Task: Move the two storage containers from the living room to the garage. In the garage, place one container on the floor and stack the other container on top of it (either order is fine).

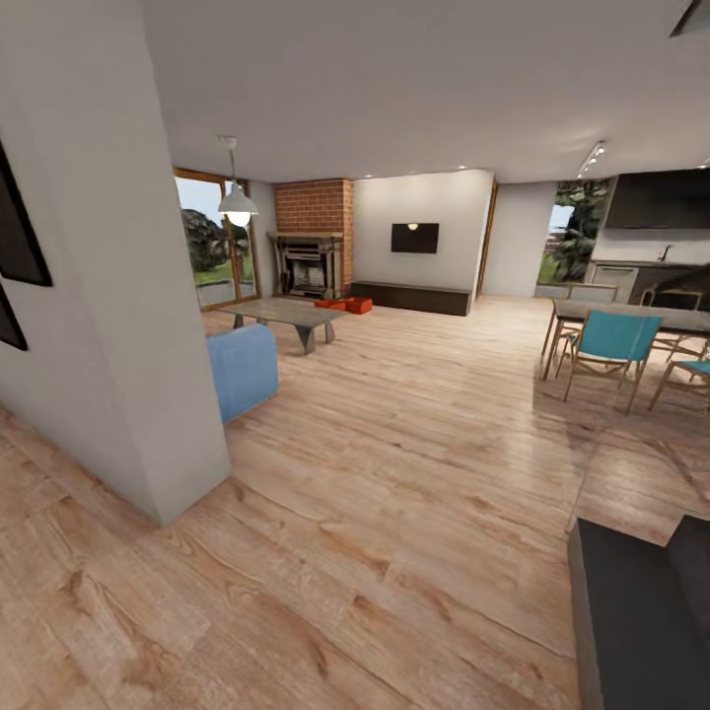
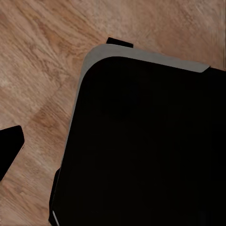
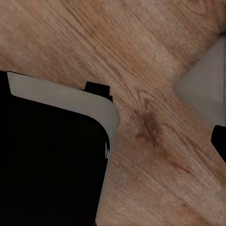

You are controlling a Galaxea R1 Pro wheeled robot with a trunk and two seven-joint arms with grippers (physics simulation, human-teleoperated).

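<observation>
In the left wrist view a dark finger tip (image 2: 8, 148) of the left tool juts in at the frame edge over light wood-plank floor (image 2: 42, 61), next to a big black body with a grey rounded rim (image 2: 141, 54), apparently the robot's own base; whether that tool stands apart or together cannot be told. The right wrist view gives much the same: a dark bit of the right tool (image 3: 220, 141) at the edge, the black grey-rimmed body (image 3: 61, 94) beside it, plank floor between, and a pale grey wall foot (image 3: 205, 84) in a corner; its state cannot be told either. Farther out, the head view looks down a long living room. The brick fireplace (image 1: 314, 237) stands at the far end, and the two storage containers (image 1: 347, 305) sit on the wood floor just in front of it, red-orange, side by side and close together. Nearer than the fireplace is a low grey desk (image 1: 286, 316), then a blue sofa (image 1: 242, 370) partly hidden by a white wall corner (image 1: 128, 296). A white pendant lamp (image 1: 238, 205) hangs beside the fireplace, and a dark wall screen (image 1: 414, 238) is mounted on its other side. Well away from it stand teal dining chairs (image 1: 611, 345).
</observation>
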